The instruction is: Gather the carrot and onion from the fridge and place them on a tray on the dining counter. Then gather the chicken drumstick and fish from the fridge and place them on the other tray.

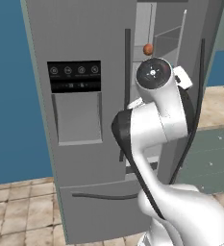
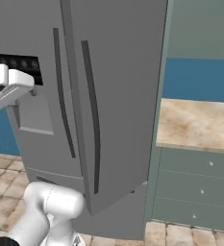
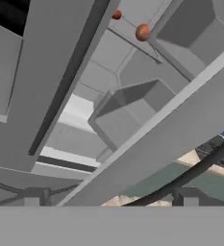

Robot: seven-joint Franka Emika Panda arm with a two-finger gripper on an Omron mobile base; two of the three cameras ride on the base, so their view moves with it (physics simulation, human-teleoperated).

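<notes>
A grey fridge (image 1: 89,120) fills the kitchen corner beside a pale-topped desk (image 2: 200,122), its right door (image 2: 118,96) swung ajar. Near the camera the fingers (image 3: 108,194) stand wide apart, holding and touching nothing. Farther in, a small round orange-brown onion (image 3: 143,32) rests on an inner shelf (image 3: 128,24), seen through the gap.

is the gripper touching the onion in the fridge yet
Apart. In the hand view the onion sits far back on a fridge shelf, well beyond the open jaws, with the door edge between.
</notes>
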